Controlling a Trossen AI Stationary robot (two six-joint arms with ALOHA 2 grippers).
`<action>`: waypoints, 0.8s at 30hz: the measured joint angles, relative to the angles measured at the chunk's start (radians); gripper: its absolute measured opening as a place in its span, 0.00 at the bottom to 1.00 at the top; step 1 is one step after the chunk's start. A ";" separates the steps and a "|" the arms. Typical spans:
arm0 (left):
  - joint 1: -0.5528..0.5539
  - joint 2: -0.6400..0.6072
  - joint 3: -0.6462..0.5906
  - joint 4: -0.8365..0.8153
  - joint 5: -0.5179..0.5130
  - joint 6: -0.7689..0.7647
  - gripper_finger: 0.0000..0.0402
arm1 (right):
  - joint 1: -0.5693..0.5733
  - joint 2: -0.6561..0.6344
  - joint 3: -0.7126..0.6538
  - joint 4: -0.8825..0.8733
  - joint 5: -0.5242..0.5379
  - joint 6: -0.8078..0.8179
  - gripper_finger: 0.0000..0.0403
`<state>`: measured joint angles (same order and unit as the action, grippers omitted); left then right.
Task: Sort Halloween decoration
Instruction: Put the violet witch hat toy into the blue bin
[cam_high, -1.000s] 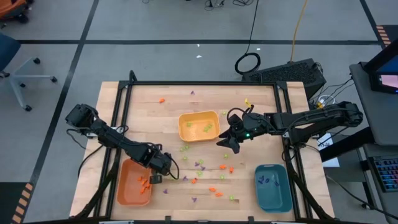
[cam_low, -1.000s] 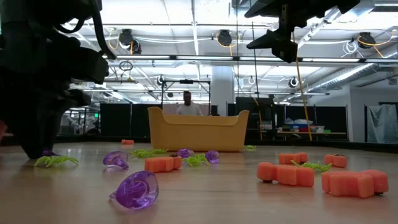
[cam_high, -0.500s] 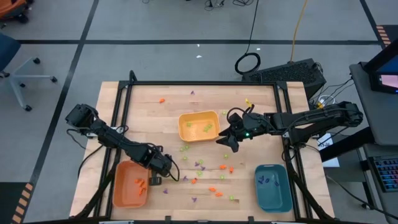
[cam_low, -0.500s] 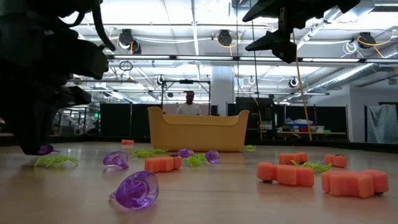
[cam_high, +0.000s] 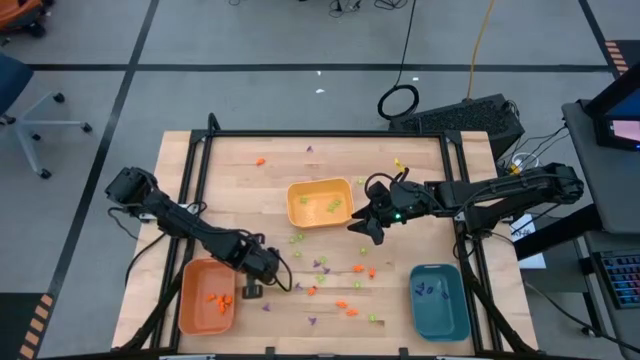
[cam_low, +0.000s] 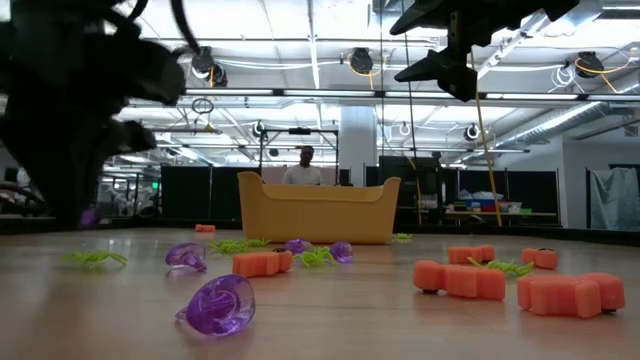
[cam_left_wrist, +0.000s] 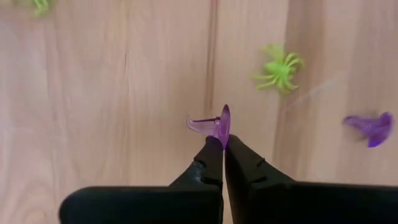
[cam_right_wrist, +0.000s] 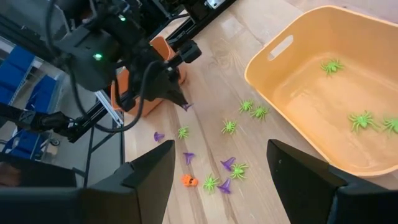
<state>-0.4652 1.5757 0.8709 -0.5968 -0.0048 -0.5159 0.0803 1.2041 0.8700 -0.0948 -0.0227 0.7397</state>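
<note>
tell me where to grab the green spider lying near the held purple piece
Pinch the green spider across its small round body, coming straight down from above: it lies flat on the wooden table with thin legs splayed all around, likely too flimsy to hold. The left gripper is shut on a purple piece.

Bright overhead strip lights (cam_low: 300, 65) (glaring in low view), soft shadows, blurred foreground

L gripper (cam_left_wrist: 223, 144), pinched on a purple piece (cam_left_wrist: 214, 124), has lifted off the table (cam_high: 280, 160) vs 1 s ago; in the low view the piece (cam_low: 88, 216) now hangs above the wood, not resting on it. Orange tray (cam_high: 193, 310) has slid outward, toward the table's L edge, w/ its pieces.
</note>
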 joint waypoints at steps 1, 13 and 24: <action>0.000 0.000 0.019 -0.014 -0.003 0.000 0.00 | 0.000 0.000 0.000 0.000 0.000 0.001 0.60; 0.000 -0.010 0.340 -0.282 -0.203 0.004 0.00 | 0.000 0.000 0.000 0.004 -0.007 0.235 0.60; 0.038 -0.173 0.475 -0.307 -0.290 0.007 0.00 | 0.000 0.000 0.000 0.103 -0.031 0.244 0.60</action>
<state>-0.4276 1.4025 1.3462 -0.9039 -0.2949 -0.5086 0.0807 1.2037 0.8700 0.0081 -0.0532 0.9833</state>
